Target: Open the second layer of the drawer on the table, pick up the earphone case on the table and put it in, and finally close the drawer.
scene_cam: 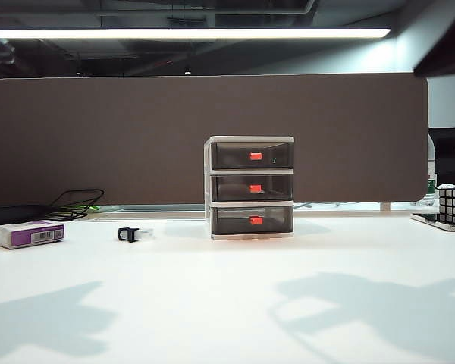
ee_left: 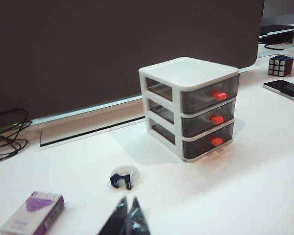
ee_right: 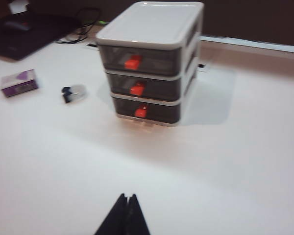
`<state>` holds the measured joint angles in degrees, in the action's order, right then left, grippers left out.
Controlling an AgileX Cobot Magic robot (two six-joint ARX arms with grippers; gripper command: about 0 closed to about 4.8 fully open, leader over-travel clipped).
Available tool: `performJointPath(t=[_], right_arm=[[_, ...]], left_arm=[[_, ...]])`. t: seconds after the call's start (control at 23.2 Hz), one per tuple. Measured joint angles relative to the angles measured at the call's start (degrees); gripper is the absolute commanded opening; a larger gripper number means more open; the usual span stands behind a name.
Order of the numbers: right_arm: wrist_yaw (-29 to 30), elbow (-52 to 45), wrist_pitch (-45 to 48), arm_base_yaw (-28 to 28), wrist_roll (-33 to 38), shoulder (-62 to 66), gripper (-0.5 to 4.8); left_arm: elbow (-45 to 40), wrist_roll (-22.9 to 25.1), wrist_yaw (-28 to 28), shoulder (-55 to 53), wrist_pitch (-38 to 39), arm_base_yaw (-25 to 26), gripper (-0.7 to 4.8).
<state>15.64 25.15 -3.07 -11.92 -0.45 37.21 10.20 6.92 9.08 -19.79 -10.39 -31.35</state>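
Both of my grippers are pinched fully together and carry nothing: the left gripper (ee_left: 127, 208) shows as two dark fingertips meeting at the lower edge of its wrist view, and the right gripper (ee_right: 127, 203) looks the same at the bottom of its own view, each hanging above bare white table (scene_cam: 227, 303). Both arms appear in the exterior view, at the upper corners, with their shadows on the tabletop. In that view the drawer (scene_cam: 249, 187) stands upright just right of centre, against the brown partition (scene_cam: 136, 136), with all three trays pushed in; the second layer of the drawer (scene_cam: 252, 187) sits flush, its red handle (scene_cam: 255, 188) facing the camera. Left of the cabinet, well apart from it, lies a small black clip (scene_cam: 127, 234) touching something pale and rounded, possibly the earphone case (ee_left: 125, 172), though the blur keeps me unsure. Further left rests a white-and-purple box (scene_cam: 29, 234). At the right edge sits a puzzle cube (scene_cam: 454, 201).
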Motion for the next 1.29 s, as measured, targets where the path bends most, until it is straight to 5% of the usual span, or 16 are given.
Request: performJointPath(t=[0.39, 1.03, 1.29], right_arm=[[-5.86, -12.11, 0.9, 0.0, 3.34, -17.2, -0.05], [-10.82, -24.74, -0.96, 0.02, 4.96, -35.63, -0.05], [-15.47, -24.74, -1.97, 2.93, 4.66, -37.13, -0.05]], left_arm=[[-4.87, -3.78, 0.61, 1.7, -4.92, -0.02, -0.06], [-10.03, -2.38, 4.07, 1.6, -9.73, 0.37, -0.06], [-10.03, -1.18, -0.17, 1.57, -9.27, 7.43, -0.06]])
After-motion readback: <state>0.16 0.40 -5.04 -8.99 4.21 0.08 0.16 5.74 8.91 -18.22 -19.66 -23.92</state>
